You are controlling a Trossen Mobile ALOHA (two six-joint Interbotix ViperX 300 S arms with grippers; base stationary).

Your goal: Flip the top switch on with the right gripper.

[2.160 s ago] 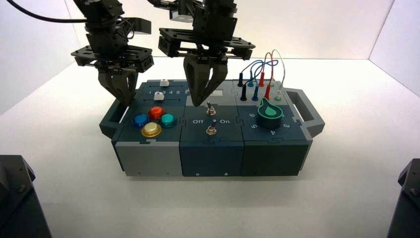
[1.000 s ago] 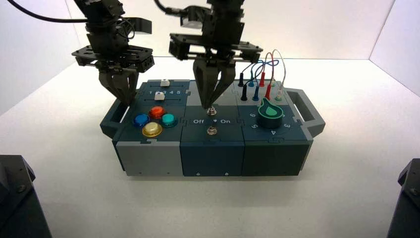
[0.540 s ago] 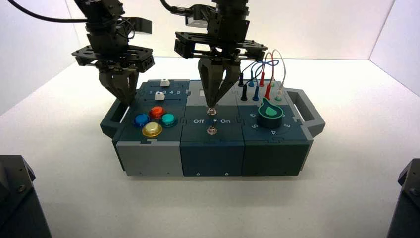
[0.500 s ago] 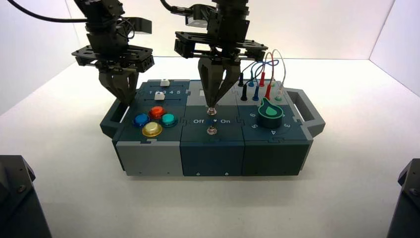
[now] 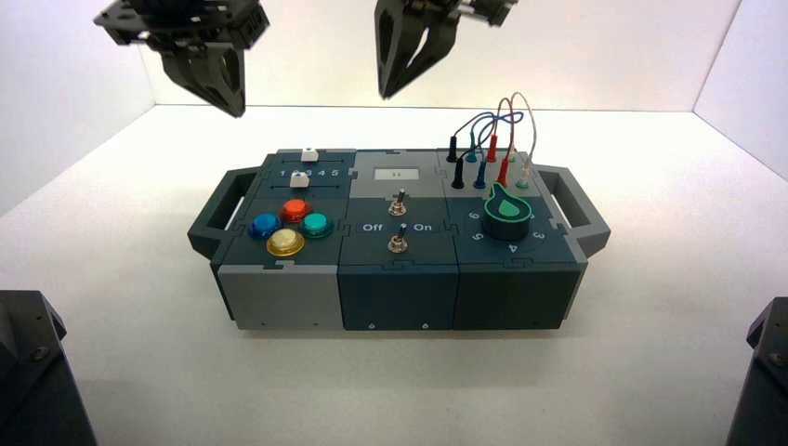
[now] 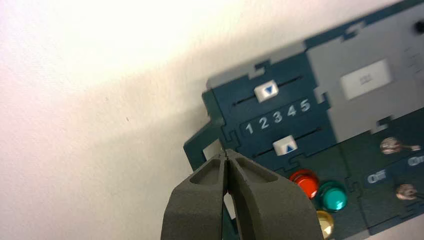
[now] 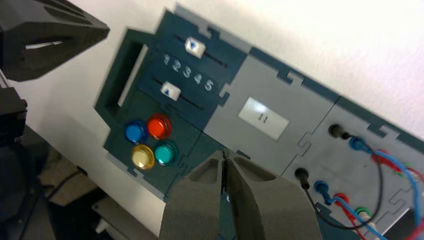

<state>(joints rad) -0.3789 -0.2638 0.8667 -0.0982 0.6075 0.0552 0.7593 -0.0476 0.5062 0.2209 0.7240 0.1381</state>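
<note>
Your right pincer, tips pressed together as if for pushing, hangs clear of the top switch, which leans toward On: likely done. Your left pincer, also closed, idles aloft.

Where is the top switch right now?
In the high view, the top switch sits mid-box, just beyond the lower switch and left of the green knob.

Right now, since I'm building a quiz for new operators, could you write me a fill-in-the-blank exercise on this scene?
The top switch has its lever pointing toward the word ____.
The box's display reads ____.
The frontmost round button is coloured ____.
The left pincer and right pincer are both ____, not open.

Missing words: On; 11; yellow; shut.
</note>
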